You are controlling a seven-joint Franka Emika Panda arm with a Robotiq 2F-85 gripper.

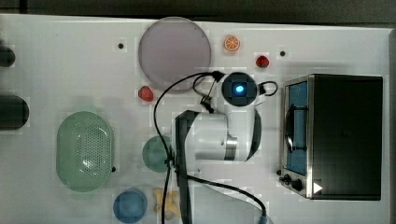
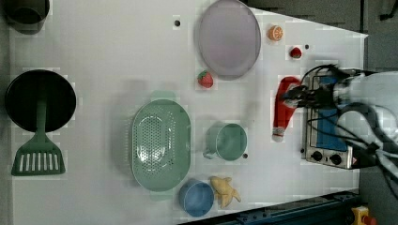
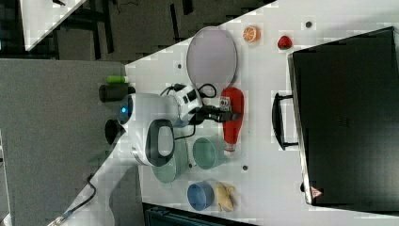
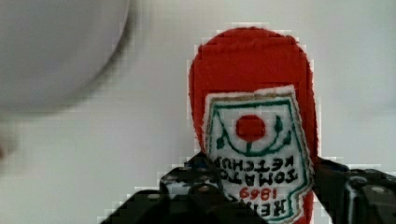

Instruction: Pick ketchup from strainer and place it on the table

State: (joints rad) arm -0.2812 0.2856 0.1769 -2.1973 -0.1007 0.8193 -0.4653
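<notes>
The end effector (image 4: 261,186) stands partly open, its fingers (image 4: 196,184) astride the ketchup (image 4: 252,93), apparently gripping it, over the white desk (image 2: 117,61) beside the plate (image 2: 228,37).

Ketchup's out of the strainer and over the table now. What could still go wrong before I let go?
The ketchup sits between the end effector fingers near its label end, cap end unsupported, so it may roll on release. The green cup lies close to the cap and the round plate to the base; either could be bumped.
</notes>
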